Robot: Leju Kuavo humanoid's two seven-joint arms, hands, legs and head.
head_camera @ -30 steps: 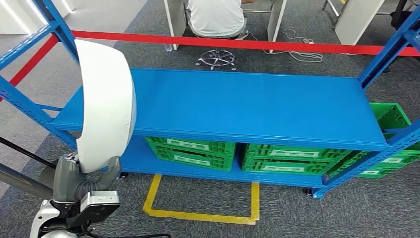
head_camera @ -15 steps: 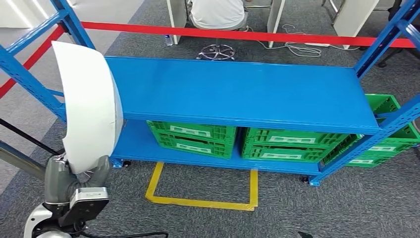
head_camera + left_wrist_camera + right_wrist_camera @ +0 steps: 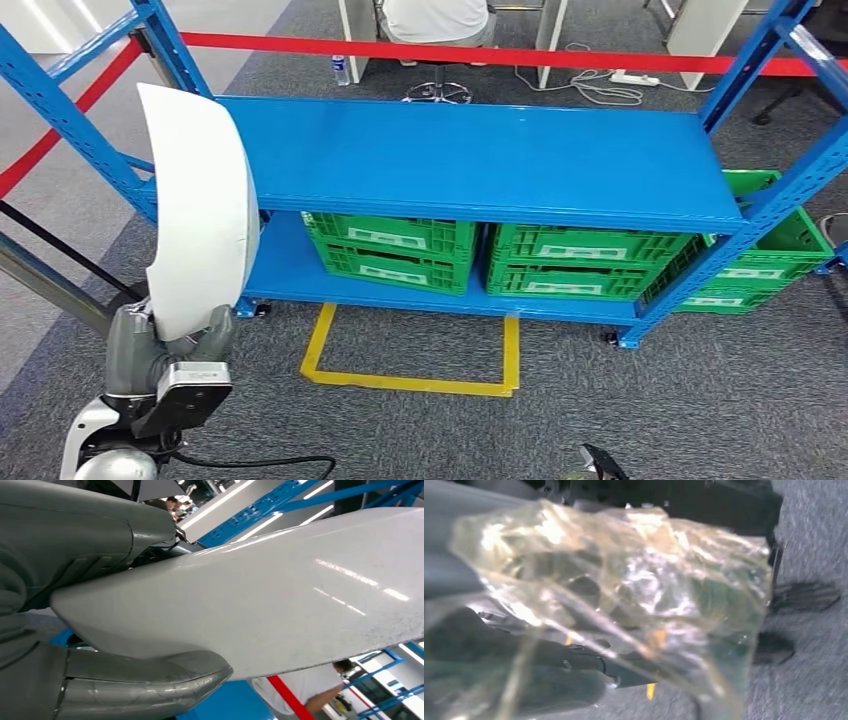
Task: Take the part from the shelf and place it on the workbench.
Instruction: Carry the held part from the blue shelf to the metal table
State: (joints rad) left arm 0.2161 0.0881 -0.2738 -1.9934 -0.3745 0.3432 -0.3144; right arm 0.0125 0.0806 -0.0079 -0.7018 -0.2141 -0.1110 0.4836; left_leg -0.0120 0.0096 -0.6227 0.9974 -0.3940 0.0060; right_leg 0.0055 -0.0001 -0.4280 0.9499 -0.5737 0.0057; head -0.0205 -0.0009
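Observation:
My left hand (image 3: 165, 355) grips the lower end of a large white curved shell part (image 3: 195, 205) and holds it upright in front of the blue shelf's (image 3: 480, 160) left end. In the left wrist view the white part (image 3: 280, 595) lies between the grey thumb (image 3: 150, 680) and the fingers (image 3: 85, 535). My right hand (image 3: 598, 464) hangs low at the picture's bottom edge. In the right wrist view a crumpled clear plastic bag (image 3: 624, 585) lies against that hand, with its dark fingers showing blurred through the plastic.
The shelf's top board is bare, and green crates (image 3: 395, 248) fill its lower level. A yellow floor marking (image 3: 410, 378) lies in front. A red barrier tape (image 3: 480, 52) runs behind the shelf, and a seated person (image 3: 435, 20) is beyond it.
The whole picture has shifted, so my view has moved relative to the shelf. My left hand still holds the white part upright. My right hand has come into view at the bottom edge.

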